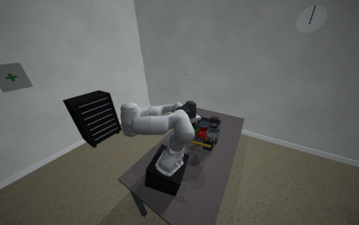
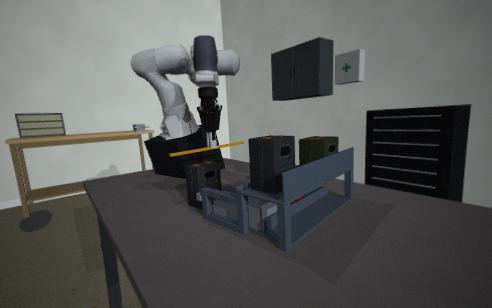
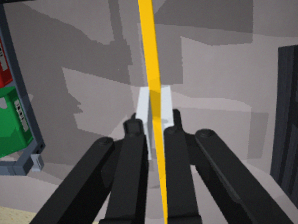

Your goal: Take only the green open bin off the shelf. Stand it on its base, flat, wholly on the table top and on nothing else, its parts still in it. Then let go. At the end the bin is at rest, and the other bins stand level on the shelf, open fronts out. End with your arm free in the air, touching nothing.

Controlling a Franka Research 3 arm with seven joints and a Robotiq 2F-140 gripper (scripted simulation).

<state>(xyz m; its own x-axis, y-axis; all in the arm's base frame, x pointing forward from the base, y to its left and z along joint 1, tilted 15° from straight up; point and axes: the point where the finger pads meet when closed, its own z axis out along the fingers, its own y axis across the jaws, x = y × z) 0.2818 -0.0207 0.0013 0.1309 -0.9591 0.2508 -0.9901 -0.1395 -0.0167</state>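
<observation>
The green open bin (image 1: 195, 130) (image 3: 12, 122) is in the slate-blue shelf (image 2: 320, 172) (image 3: 25, 95), beside the red bin (image 1: 202, 132) (image 3: 3, 65). The green bin shows at the left edge of the wrist view; its contents cannot be made out. My gripper (image 2: 212, 144) (image 3: 156, 100) is shut on a long yellow bar (image 1: 201, 144) (image 2: 190, 152) (image 3: 148, 40), held raised above the table between the pale fingertips. The gripper is clear of the green bin, off to its side. The arm hides the fingers in the top view.
A tall dark case (image 2: 272, 162) and an olive case (image 2: 318, 146) stand around the shelf in the exterior view. A smaller dark case (image 2: 196, 185) stands at its near left end. Grey bins (image 2: 225, 211) show through the frame. The black robot base (image 2: 172, 156) is behind.
</observation>
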